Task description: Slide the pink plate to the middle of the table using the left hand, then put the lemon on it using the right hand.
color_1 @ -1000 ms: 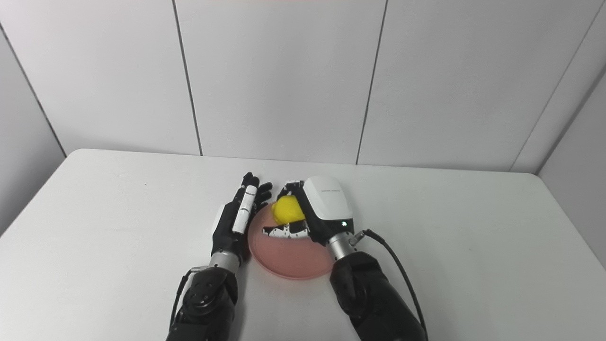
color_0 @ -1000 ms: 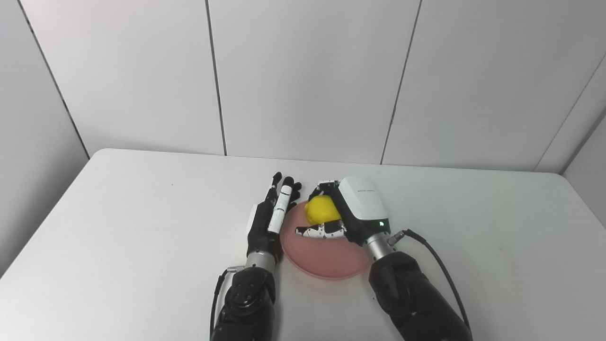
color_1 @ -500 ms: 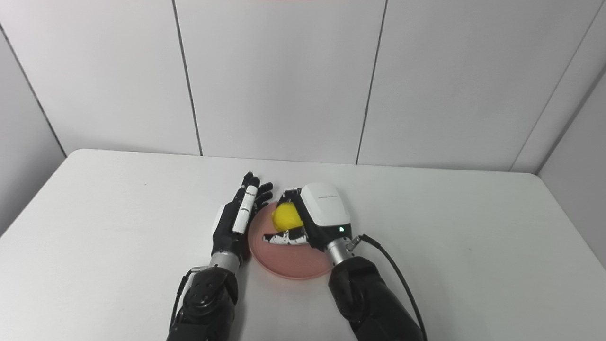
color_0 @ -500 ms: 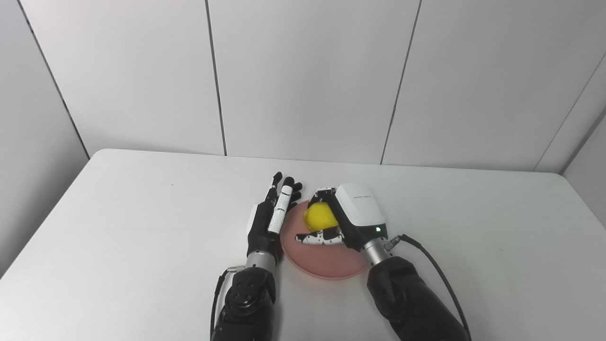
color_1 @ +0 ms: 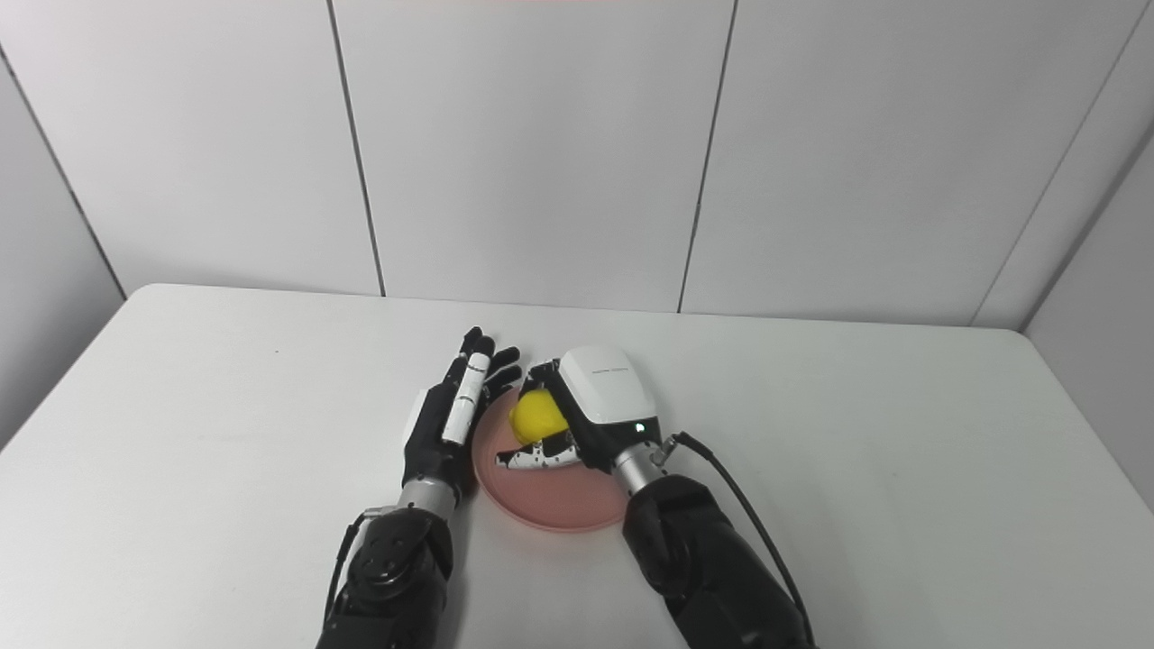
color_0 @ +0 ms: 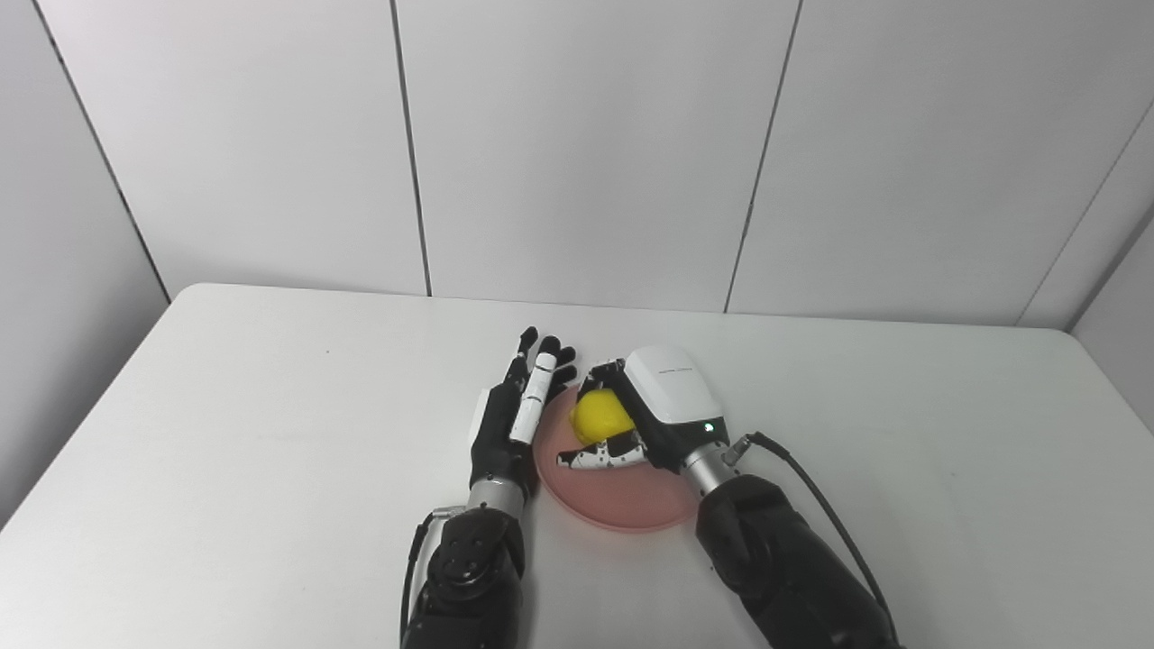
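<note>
The pink plate (color_0: 622, 500) lies flat near the middle of the white table (color_0: 225, 424). My right hand (color_0: 645, 415) hovers over the plate's far half, shut on the yellow lemon (color_0: 601, 416), which sits low over the plate; I cannot tell if it touches. My left hand (color_0: 518, 415) stands on edge against the plate's left rim, fingers straight and apart, holding nothing. In the right eye view the lemon (color_1: 536, 417) shows between the right hand's (color_1: 586, 410) fingers and thumb, beside the left hand (color_1: 455, 415) and over the plate (color_1: 554, 500).
A black cable (color_0: 829, 523) runs from the right wrist along the forearm. Grey wall panels (color_0: 577, 144) stand behind the table's far edge.
My right hand has moved left and toward me with the lemon, lowering it over the plate. The left hand and the plate have stayed put.
</note>
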`<state>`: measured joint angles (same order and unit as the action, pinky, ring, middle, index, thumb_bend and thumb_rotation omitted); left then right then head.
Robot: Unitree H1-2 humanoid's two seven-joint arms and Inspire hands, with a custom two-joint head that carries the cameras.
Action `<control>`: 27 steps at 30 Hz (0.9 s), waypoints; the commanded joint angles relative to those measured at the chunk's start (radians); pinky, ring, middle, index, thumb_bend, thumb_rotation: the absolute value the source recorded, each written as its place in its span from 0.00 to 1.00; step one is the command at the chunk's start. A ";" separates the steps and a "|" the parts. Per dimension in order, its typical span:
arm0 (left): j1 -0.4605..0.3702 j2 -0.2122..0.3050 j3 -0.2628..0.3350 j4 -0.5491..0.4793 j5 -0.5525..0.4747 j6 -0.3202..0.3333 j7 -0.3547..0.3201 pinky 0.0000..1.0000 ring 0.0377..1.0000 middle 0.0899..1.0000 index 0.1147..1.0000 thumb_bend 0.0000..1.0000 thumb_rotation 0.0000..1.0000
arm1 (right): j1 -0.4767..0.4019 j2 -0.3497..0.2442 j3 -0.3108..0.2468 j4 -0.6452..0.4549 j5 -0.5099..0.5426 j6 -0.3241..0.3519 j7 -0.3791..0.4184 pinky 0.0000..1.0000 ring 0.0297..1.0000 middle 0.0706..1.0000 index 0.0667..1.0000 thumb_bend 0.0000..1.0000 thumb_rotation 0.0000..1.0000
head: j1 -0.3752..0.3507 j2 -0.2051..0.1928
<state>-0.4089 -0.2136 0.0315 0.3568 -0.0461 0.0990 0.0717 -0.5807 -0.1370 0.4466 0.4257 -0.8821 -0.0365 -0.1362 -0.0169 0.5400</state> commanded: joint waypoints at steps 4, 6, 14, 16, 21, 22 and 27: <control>0.054 -0.003 0.007 0.056 -0.010 0.074 0.013 0.84 0.82 0.81 0.94 0.60 0.79 | -0.054 0.001 -0.010 0.008 0.003 0.019 -0.007 0.12 0.16 0.20 0.24 0.54 0.21 | 0.003 0.001; 0.054 -0.003 0.006 0.056 -0.010 0.074 0.011 0.84 0.82 0.81 0.95 0.60 0.79 | -0.052 0.001 -0.009 0.007 0.000 0.022 -0.005 0.13 0.16 0.20 0.25 0.54 0.22 | 0.003 0.001; 0.052 -0.002 0.007 0.055 -0.011 0.078 0.012 0.84 0.82 0.82 0.96 0.60 0.80 | -0.053 0.000 -0.004 0.003 -0.006 0.028 0.009 0.14 0.18 0.22 0.28 0.55 0.28 | 0.003 -0.001; 0.051 -0.002 0.010 0.055 -0.014 0.080 0.012 0.83 0.82 0.82 0.96 0.60 0.79 | -0.052 0.000 -0.004 -0.003 -0.010 0.035 0.017 0.15 0.19 0.23 0.30 0.55 0.31 | 0.001 -0.001; 0.048 0.004 0.002 0.062 -0.002 0.082 0.012 0.82 0.83 0.83 0.95 0.61 0.81 | -0.040 -0.005 -0.017 -0.035 0.010 0.061 0.064 0.21 0.25 0.30 0.37 0.67 0.58 | 0.000 -0.002; 0.047 0.005 0.000 0.063 0.000 0.080 0.011 0.82 0.83 0.82 0.95 0.60 0.81 | -0.037 -0.007 -0.018 -0.043 0.013 0.065 0.073 0.24 0.29 0.34 0.43 0.72 0.68 | 0.000 -0.002; 0.044 0.008 0.002 0.071 -0.008 0.074 0.006 0.83 0.82 0.82 0.95 0.58 0.82 | -0.027 -0.011 -0.022 -0.059 0.009 0.075 0.073 0.36 0.42 0.47 0.56 0.82 0.88 | -0.001 -0.007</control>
<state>-0.4139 -0.2100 0.0258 0.3639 -0.0437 0.0991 0.0704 -0.5770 -0.1431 0.4400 0.4007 -0.8788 0.0191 -0.0497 -0.0184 0.5323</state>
